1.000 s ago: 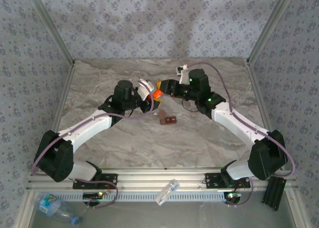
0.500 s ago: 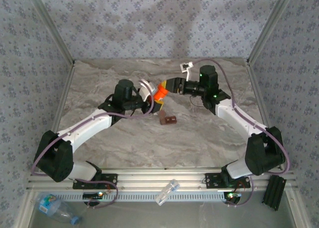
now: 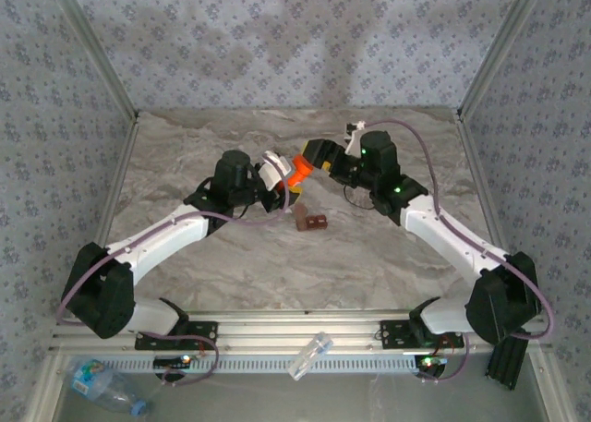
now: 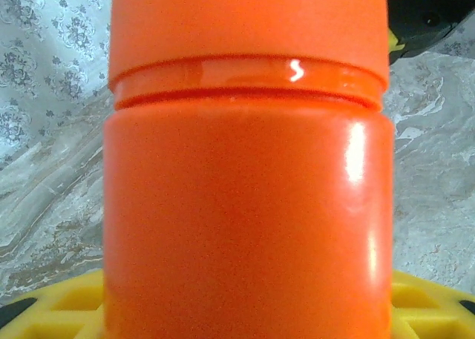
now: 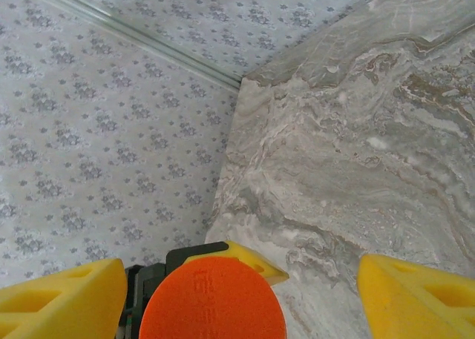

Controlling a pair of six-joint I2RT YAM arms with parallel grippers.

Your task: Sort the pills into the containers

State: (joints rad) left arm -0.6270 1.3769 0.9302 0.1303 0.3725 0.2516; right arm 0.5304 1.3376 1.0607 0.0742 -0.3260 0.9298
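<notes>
**Bottle in left grip, right open**

The left end effector (image 3: 284, 175) is closed on the orange bottle (image 3: 295, 172), holding it by the body. The right end effector (image 3: 307, 157) stands open at the cap, its fingers (image 5: 59, 298) on either side and clear of it.

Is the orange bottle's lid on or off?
On. The left wrist view shows the orange bottle with its cap seated on top.
</notes>
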